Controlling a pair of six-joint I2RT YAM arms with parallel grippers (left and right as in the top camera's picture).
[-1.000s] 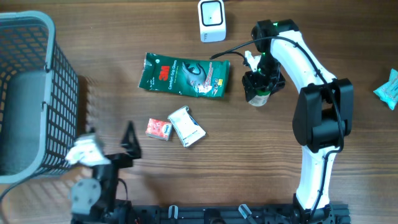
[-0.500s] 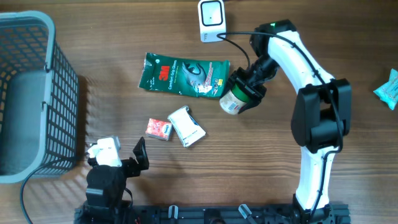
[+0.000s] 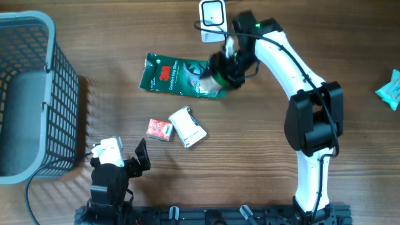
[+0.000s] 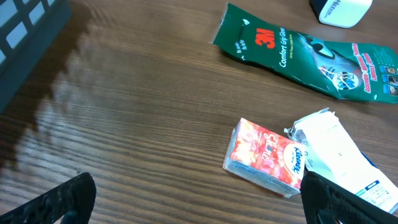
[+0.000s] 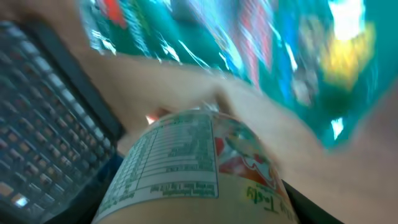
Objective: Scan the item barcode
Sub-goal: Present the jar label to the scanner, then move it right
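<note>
- The cream-labelled cylindrical tub [image 5: 186, 168], nutrition print facing the wrist camera, is in the right gripper [image 3: 219, 72].
- We see that gripper's jaws partly spread and clamped on the tub's sides.
- From overhead, the tub is held over the right end of the green 3M pouch [image 3: 178, 75], just below the white box-shaped scanner [image 3: 212, 14].
- The overhead view is blurred there, so we cannot pick out a barcode.
- The left gripper [image 4: 199, 208] is spread wide with nothing between its black fingers [image 4: 59, 199].
- It hovers low over the wooden table [image 4: 124, 112], near the red tissue packet [image 4: 264, 152] and the white carton [image 4: 339, 155].
</note>
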